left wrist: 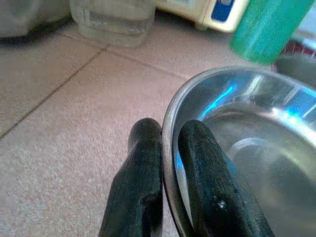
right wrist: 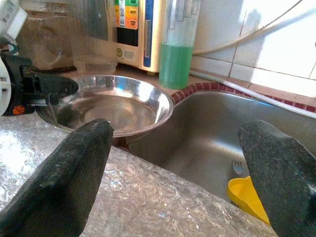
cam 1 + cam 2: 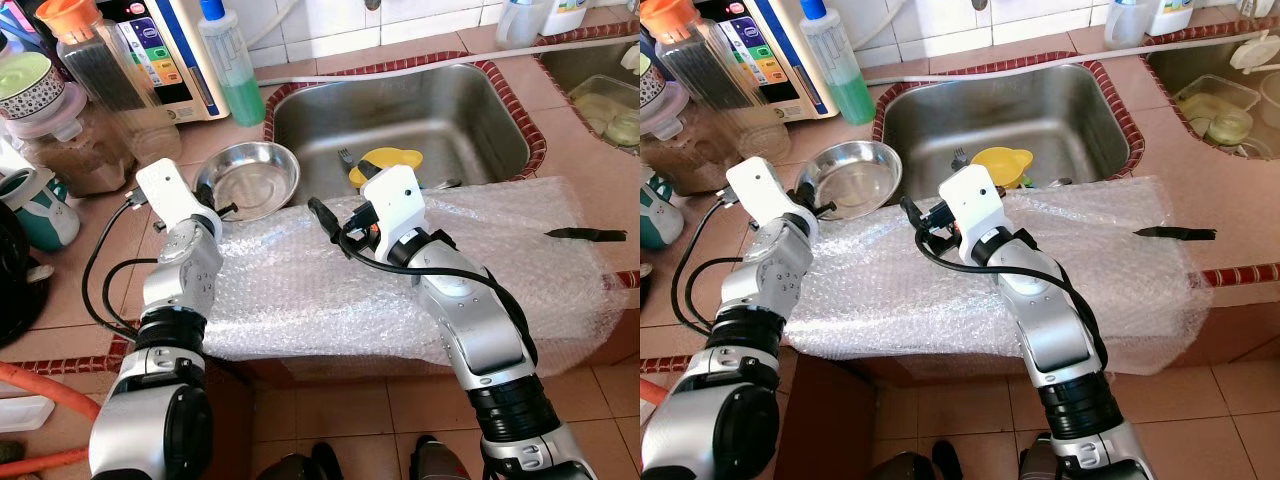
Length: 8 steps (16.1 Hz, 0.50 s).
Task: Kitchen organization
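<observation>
Left hand (image 1: 168, 168) pinches steel bowl (image 3: 250, 178) rim (fingertips partly hidden).

I'm looking down on a kitchen counter (image 3: 570, 150) of pinkish-tan tiles edged with a dark red patterned border. A stainless steel sink (image 3: 440, 115) is sunk into it. White wall tiles (image 3: 330, 25) run behind. Below, the floor (image 3: 340, 415) is terracotta tile. Bright daylight falls across the surfaces.

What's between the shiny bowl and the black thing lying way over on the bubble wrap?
Between the steel bowl and the black thing, the eye views show the right gripper and bubble wrap.
</observation>
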### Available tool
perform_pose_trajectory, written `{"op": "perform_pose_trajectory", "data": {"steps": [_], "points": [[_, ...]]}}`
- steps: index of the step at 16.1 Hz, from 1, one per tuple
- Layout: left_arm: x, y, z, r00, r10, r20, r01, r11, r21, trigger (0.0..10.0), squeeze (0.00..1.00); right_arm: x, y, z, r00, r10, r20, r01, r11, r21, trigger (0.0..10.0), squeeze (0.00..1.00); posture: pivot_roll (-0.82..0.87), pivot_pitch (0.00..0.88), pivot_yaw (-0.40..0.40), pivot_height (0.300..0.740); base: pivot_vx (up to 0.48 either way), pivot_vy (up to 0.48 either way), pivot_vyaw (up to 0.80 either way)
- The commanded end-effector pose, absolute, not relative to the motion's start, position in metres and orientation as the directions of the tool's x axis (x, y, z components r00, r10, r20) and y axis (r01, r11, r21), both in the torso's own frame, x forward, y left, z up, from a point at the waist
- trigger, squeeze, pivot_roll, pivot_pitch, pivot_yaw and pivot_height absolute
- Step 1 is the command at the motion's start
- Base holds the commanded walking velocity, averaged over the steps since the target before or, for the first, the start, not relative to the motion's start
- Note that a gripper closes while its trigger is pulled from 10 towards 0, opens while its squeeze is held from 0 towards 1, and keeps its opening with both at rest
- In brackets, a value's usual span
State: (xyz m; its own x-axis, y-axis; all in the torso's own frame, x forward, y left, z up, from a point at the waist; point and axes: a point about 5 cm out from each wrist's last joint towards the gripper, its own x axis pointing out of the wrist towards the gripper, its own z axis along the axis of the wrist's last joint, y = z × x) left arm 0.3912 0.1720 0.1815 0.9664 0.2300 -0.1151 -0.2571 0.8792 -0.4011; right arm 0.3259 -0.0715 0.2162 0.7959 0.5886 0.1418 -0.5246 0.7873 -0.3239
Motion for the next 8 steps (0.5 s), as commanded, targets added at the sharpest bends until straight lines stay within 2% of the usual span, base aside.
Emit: {"op": "perform_pose_trajectory", "data": {"steps": [1,6,7,8], "points": [[0.388,0.181,0.177,0.959,0.258,-0.121,-0.285,0.87,-0.403,0.0,0.0,0.324,-0.065,0.219,0.779,0.609,0.151,-0.541,0.774,-0.33,10.0,0.73,-0.25,0.201,0.202,0.74,0.0,0.0,0.0],[0.387,0.188,0.186,0.952,0.3,-0.057,-0.293,0.847,-0.443,0.0,0.0,0.327,-0.069,0.222,0.792,0.587,0.168,-0.513,0.789,-0.336,10.0,0.73,-0.25,0.202,0.2,0.74,0.0,0.0,0.0],[0.387,0.182,0.2,0.961,0.27,0.051,-0.214,0.85,-0.481,0.0,0.0,0.335,-0.079,0.233,0.834,0.5,0.234,-0.433,0.855,-0.285,10.0,0.73,-0.25,0.201,0.198,0.74,0.0,0.0,0.0],[0.386,0.178,0.203,0.965,0.25,0.077,-0.179,0.848,-0.498,0.0,0.0,0.337,-0.083,0.236,0.846,0.467,0.256,-0.404,0.876,-0.263,10.0,0.73,-0.24,0.201,0.197,0.74,0.0,0.0,0.0]]}}
